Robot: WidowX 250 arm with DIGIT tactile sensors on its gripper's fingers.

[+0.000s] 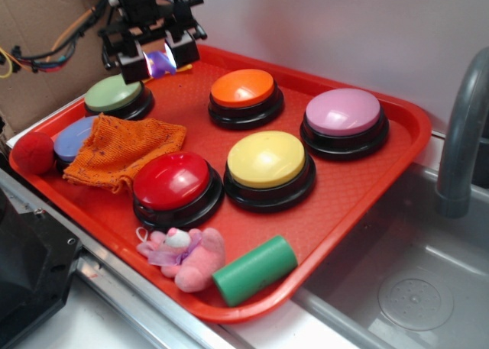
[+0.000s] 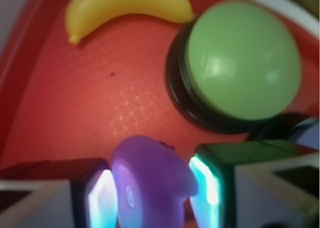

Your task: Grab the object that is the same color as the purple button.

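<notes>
The small lumpy violet-purple object (image 1: 159, 61) (image 2: 152, 180) is held between my two glowing fingers. My gripper (image 1: 158, 60) (image 2: 154, 190) is shut on it, at the back left of the red tray (image 1: 336, 204), beside the green button (image 1: 116, 95) (image 2: 242, 58). In the exterior view the object seems lifted a little off the tray floor. The purple button (image 1: 343, 114), lilac-pink domed on a black base, stands at the tray's back right, far from my gripper.
Orange (image 1: 244, 88), yellow (image 1: 267, 160), red (image 1: 173, 181) and periwinkle-blue (image 1: 73, 137) buttons fill the tray. An orange knitted cloth (image 1: 122, 149), red ball (image 1: 34, 152), pink plush (image 1: 186, 253), green cylinder (image 1: 254, 269) and yellow banana (image 2: 127, 4) lie about. A sink (image 1: 428, 288) sits on the right.
</notes>
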